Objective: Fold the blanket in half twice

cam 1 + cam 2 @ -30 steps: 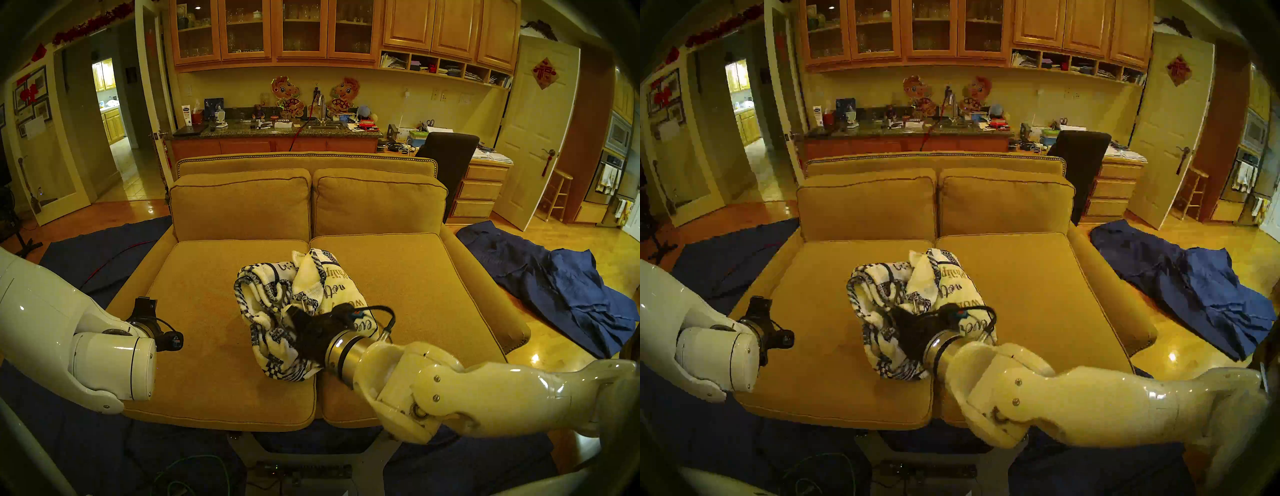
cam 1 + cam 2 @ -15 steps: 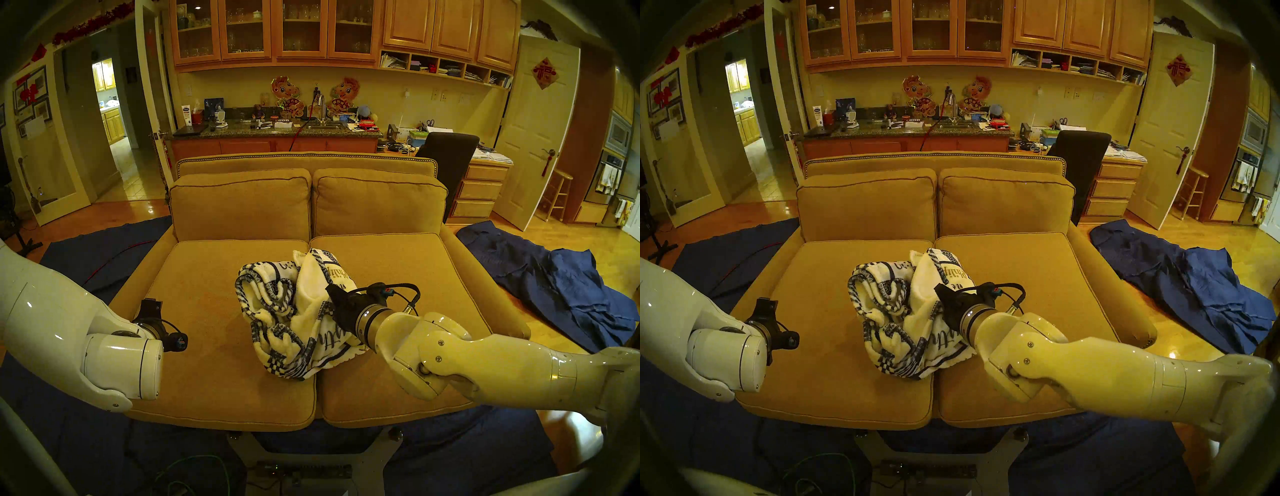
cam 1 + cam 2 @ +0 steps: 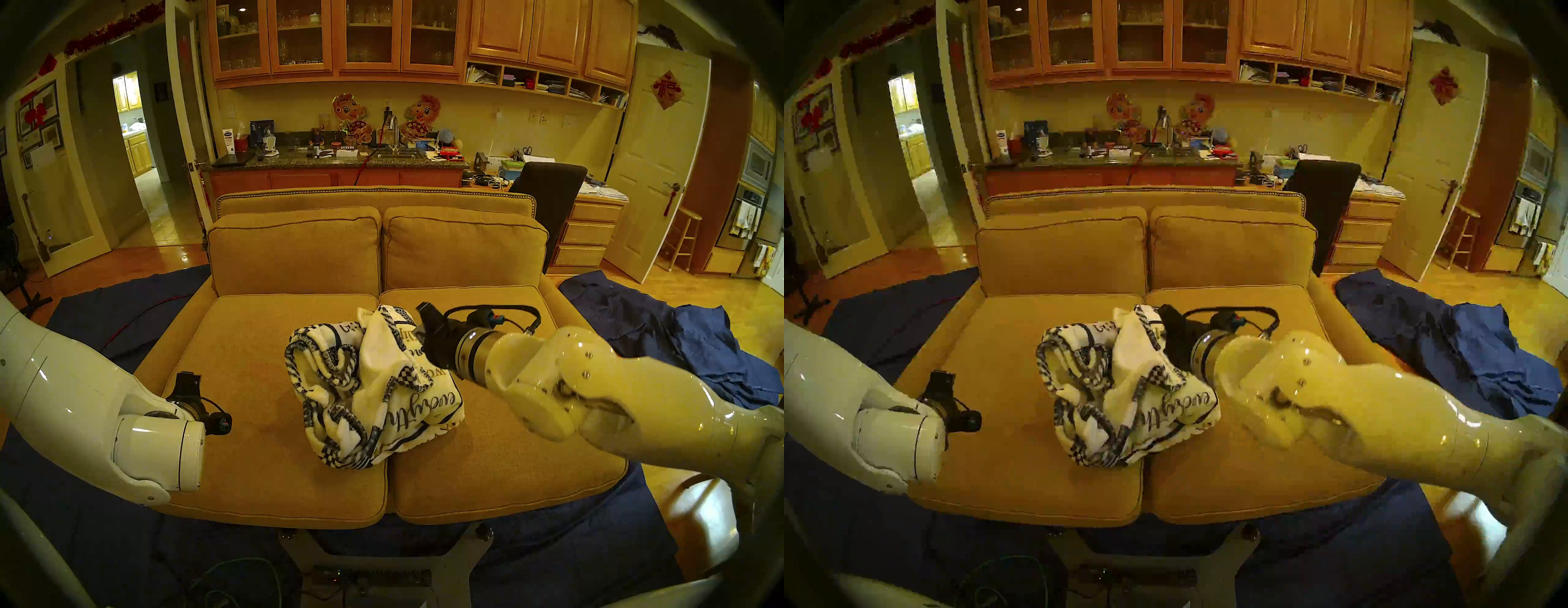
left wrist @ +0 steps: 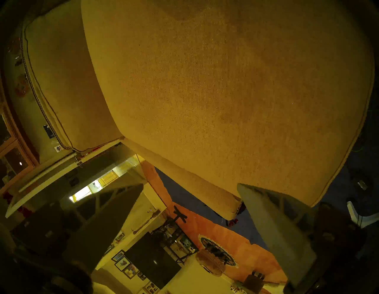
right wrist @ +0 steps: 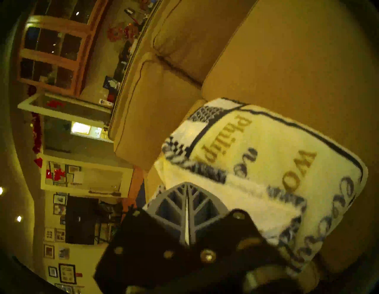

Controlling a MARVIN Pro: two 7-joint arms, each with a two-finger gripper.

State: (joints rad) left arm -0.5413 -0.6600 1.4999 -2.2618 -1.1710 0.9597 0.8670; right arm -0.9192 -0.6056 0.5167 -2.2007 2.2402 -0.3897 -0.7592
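Note:
The blanket (image 3: 382, 399) lies crumpled in a heap in the middle of the tan sofa (image 3: 254, 382), cream with navy lettering and checkered edging. It also shows in the head right view (image 3: 1136, 395) and the right wrist view (image 5: 266, 154). My right gripper (image 3: 422, 309) hovers at the heap's far right side, above it. Its fingers (image 5: 180, 205) are pressed together, and I see no cloth between them. Over the left seat cushion my left gripper (image 3: 186, 375) stands open and empty. In the left wrist view (image 4: 189, 184) cushion, floor and a doorway lie beyond it.
Two back cushions (image 3: 297, 250) stand behind the seat. Dark blue cloths lie on the floor to the right (image 3: 679, 352) and left (image 3: 127, 305) of the sofa. A black chair (image 3: 547, 191) and a cluttered counter stand behind the sofa.
My right gripper rose from the heap's near side and moved back and right. A fold of blanket came up with it, then dropped onto the heap. The left arm edged slightly inward.

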